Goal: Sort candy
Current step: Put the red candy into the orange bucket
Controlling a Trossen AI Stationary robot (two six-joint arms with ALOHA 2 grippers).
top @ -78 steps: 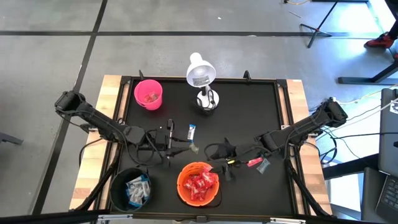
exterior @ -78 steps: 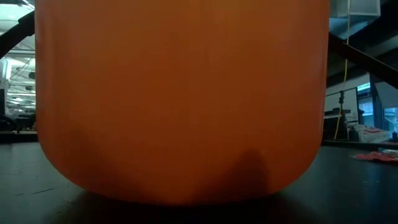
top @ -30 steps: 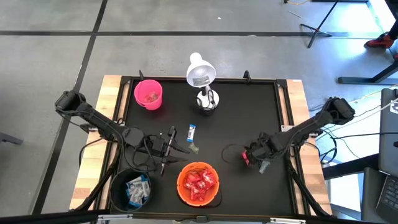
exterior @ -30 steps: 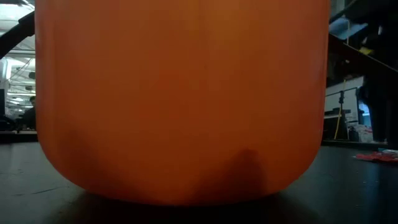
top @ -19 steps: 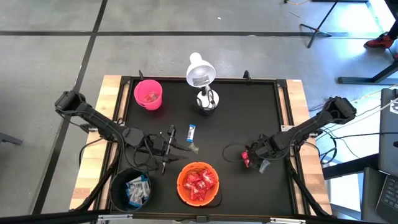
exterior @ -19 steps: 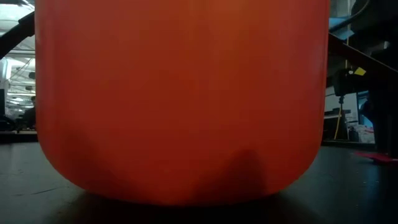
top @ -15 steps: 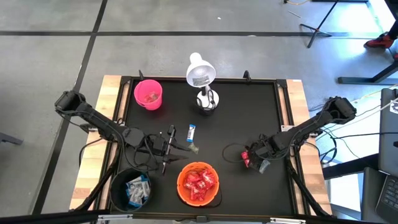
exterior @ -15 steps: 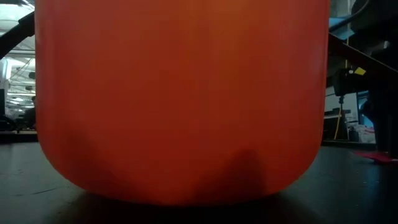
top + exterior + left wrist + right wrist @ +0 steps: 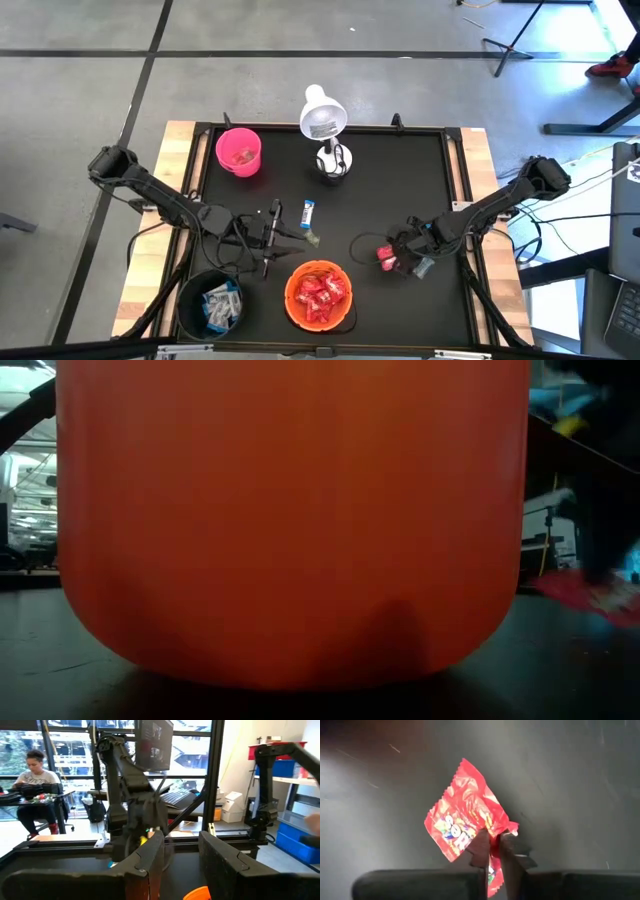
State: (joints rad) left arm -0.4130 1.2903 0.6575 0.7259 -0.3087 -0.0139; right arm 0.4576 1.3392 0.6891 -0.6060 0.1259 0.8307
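Most candy is already sorted into the orange bowl (image 9: 319, 296), black bowl (image 9: 211, 303) and pink cup (image 9: 238, 151), while the right gripper (image 9: 491, 846) pinches 1 red candy (image 9: 465, 818), 2 blue candies (image 9: 309, 211) remain loose, and the left gripper (image 9: 181, 851) hangs part-open, empty.

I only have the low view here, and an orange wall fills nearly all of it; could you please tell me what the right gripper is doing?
Observer: The right gripper is shut on a red candy, pinching one corner of the wrapper; the right wrist view shows it.
Operator: Thank you. Where is it relative to the orange bowl?
Observer: In the high view it sits to the right of the orange bowl, which already holds red candies.
Operator: And the left arm, please?
Observer: The left gripper is over the mat above the black bowl, its fingers apart with nothing between them.
Operator: Are any candies loose?
Observer: Yes, a blue-and-white candy lies on the mat near the left gripper.
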